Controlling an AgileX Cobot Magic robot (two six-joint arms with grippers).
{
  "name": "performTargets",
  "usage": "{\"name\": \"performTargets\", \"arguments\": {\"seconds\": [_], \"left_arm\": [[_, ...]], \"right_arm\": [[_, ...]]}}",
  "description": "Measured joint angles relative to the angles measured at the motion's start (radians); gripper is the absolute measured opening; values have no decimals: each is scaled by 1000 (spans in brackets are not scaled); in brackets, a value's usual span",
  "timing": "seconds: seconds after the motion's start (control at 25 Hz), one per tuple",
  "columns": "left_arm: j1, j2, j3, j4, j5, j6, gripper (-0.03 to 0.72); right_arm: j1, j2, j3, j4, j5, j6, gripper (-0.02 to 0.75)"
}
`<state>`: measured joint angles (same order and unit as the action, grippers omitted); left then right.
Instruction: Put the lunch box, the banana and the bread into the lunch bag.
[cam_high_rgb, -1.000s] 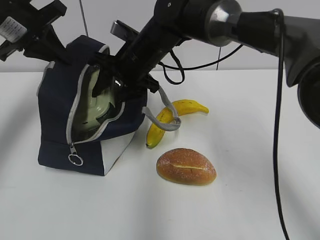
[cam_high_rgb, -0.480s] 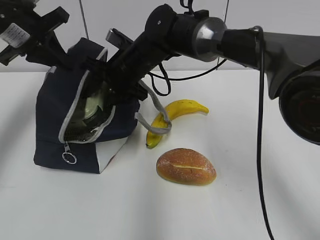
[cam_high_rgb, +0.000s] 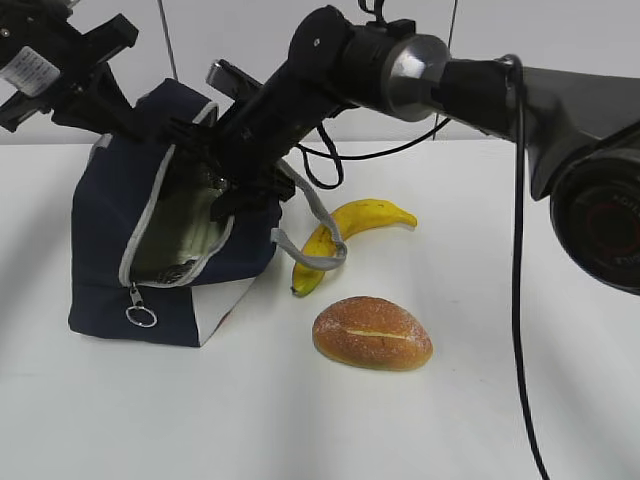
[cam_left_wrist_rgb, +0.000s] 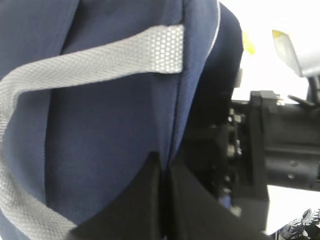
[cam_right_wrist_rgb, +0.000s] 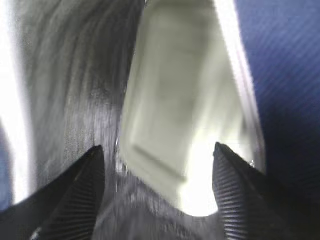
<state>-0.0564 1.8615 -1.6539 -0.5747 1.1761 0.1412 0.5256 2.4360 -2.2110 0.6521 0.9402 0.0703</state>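
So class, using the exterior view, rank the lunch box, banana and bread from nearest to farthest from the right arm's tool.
1. Lunch box: inside the lunch bag, just below the right tool at the bag's opening.
2. Banana: on the table, right of the bag, behind the bread.
3. Bread: on the table, right of the bag and closest to the camera.

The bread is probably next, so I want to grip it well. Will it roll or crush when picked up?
The bread is oval, so a sideways push could rock or roll it. It lies still on the table now. Its crust looks firm, though a hard squeeze might dent it.
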Motion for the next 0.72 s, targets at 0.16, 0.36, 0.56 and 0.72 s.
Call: {"name": "performTargets", "arguments": {"seconds": [0.16, 0.36, 0.56, 0.72], "left_arm": [[0, 0, 0, 0, 1, 0, -3], [0, 0, 0, 0, 1, 0, -3], [0, 0, 0, 0, 4, 0, -3], [0, 0, 0, -3, 9, 0, -3]], "right_arm": [[-12, 0, -81, -60, 132, -7, 512], [-38, 0, -243, -137, 279, -9, 512], [-60, -7, -346, -205, 297, -15, 512], [-71, -26, -350, -260, 307, -26, 511]]}}
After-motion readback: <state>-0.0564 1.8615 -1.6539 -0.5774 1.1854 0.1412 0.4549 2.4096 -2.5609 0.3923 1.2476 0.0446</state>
